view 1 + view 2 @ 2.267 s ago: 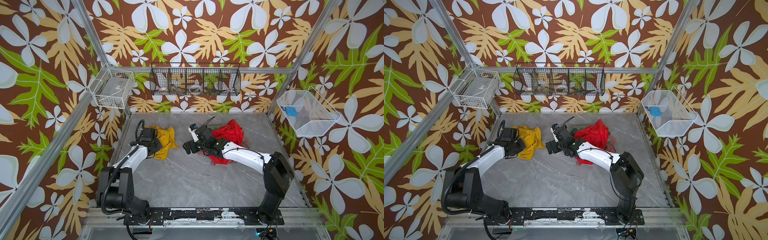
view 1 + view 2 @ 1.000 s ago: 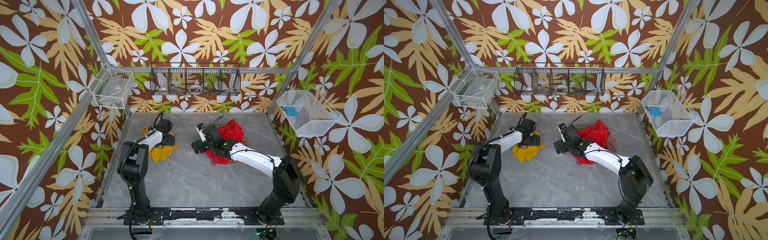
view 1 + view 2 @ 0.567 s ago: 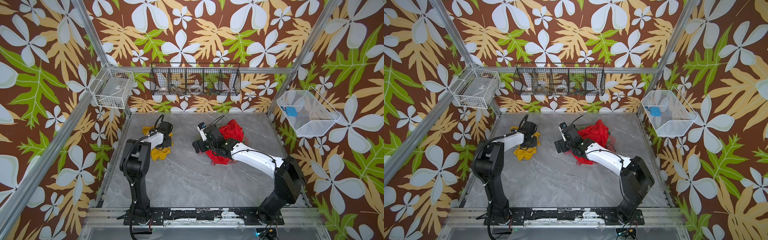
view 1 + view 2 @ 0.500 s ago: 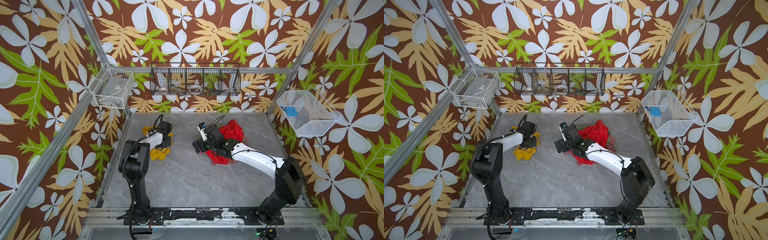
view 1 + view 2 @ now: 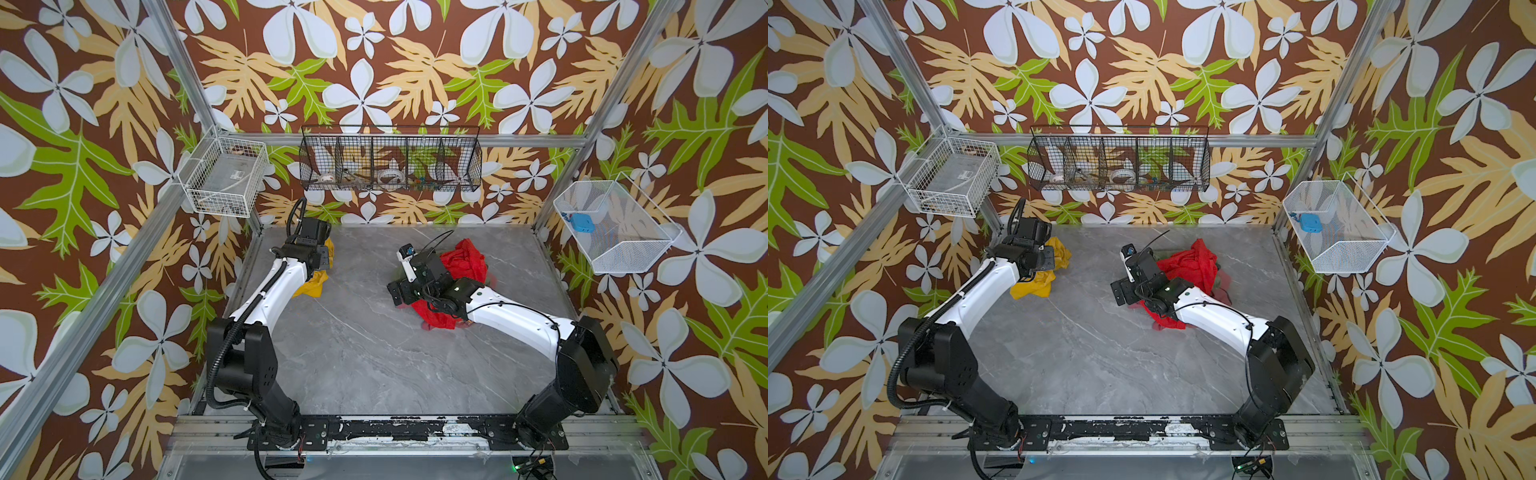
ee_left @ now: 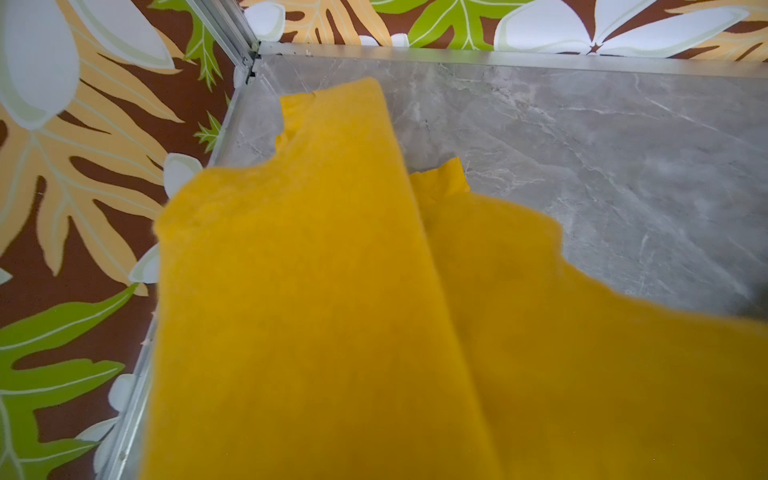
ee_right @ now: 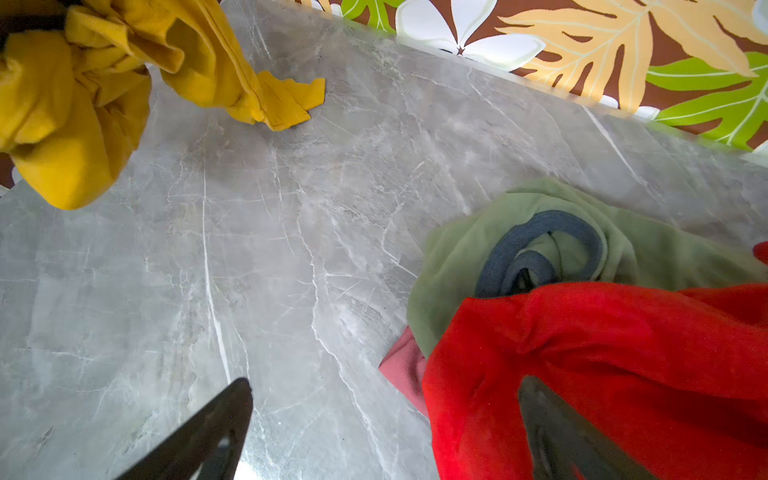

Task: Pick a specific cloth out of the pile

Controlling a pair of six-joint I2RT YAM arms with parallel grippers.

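Left gripper: holding mustard-yellow soft fabric cloth; jaws hidden, nearly closed on it.
Change: cloth bunching under gripper, no longer lying spread; suggesting lift under way.
Cloth position: hanging from left gripper above back-left corner of grey marble tabletop, well apart from pile of red, olive-green and pink cloths.
Cloth axis: running from back wall toward front.
Right gripper: jaws standing wide open, holding nothing.

Mustard cloth is bunched, apart from the pile.
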